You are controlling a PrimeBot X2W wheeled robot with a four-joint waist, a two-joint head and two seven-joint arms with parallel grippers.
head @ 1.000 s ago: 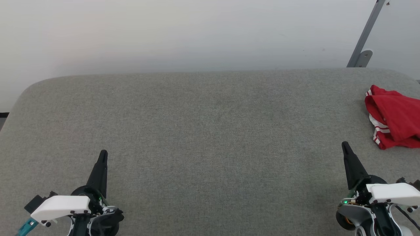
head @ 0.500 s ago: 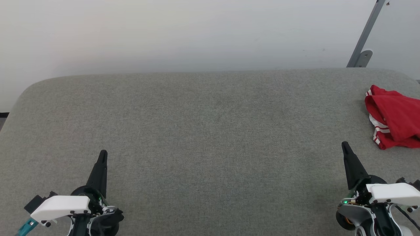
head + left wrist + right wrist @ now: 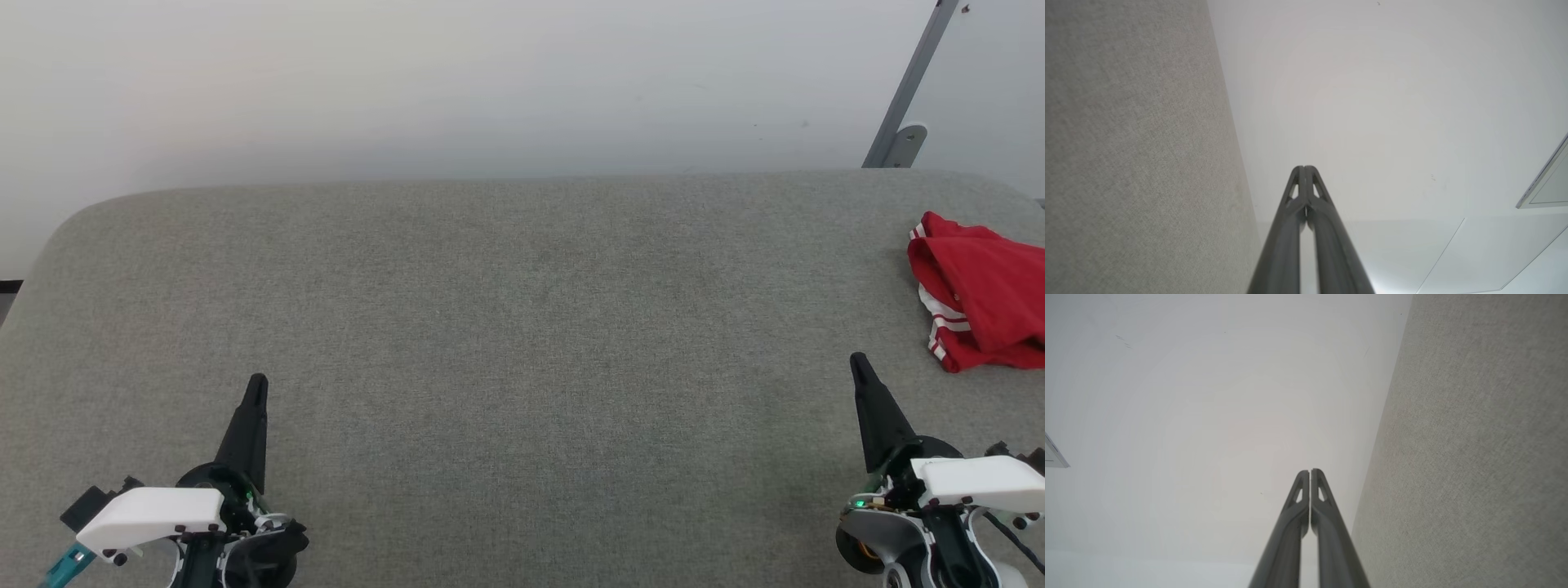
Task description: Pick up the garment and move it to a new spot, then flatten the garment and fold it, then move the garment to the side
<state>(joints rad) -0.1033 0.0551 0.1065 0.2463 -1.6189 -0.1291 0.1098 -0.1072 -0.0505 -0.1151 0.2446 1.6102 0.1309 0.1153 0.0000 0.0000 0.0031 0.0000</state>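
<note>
The garment (image 3: 984,290) lies as a folded red bundle with red-and-white striped trim at the far right of the grey fabric table (image 3: 522,343), partly cut off by the head view's edge. My right gripper (image 3: 858,363) hovers at the lower right, shut and empty, a short way in front and to the left of the garment. At the lower left my left gripper (image 3: 257,383) is also shut with nothing in it. Each wrist view shows its own fingers pressed together: left gripper (image 3: 1304,168), right gripper (image 3: 1309,471).
A white wall (image 3: 457,82) rises behind the table's far edge. A grey metal bracket (image 3: 906,106) leans against the wall at the back right. The table has rounded corners at the far left and far right.
</note>
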